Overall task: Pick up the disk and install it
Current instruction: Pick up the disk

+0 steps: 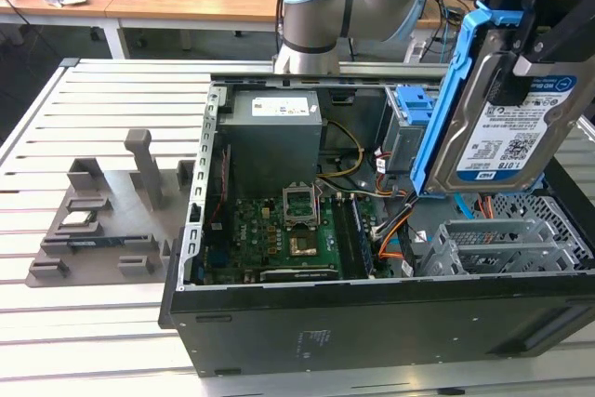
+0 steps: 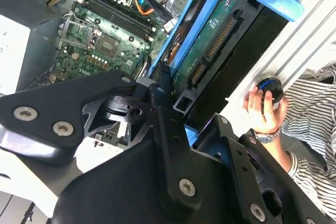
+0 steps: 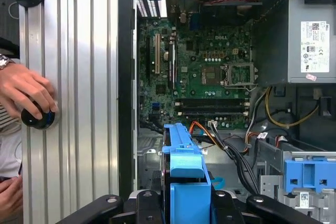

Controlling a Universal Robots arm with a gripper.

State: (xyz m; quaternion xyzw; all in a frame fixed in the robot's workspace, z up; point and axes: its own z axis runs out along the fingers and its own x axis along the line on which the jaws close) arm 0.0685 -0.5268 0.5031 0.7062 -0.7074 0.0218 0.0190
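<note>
Above the open case [image 1: 353, 327], near its drive cage [image 1: 502, 244], my claw [image 1: 509, 81] pinches the disk [image 1: 497, 137], which hangs on edge with its label showing. Beside the case, a hand [image 3: 26, 90] covers a black knob [image 3: 38, 119].

Cables [image 1: 395, 230] crowd the open case [image 1: 372, 323] below the disk [image 1: 502, 141].

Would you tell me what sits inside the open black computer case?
A green motherboard, a grey power supply box, orange cables and a perforated metal drive cage. The held blue-framed silver hard drive covers whatever lies behind it.
</note>
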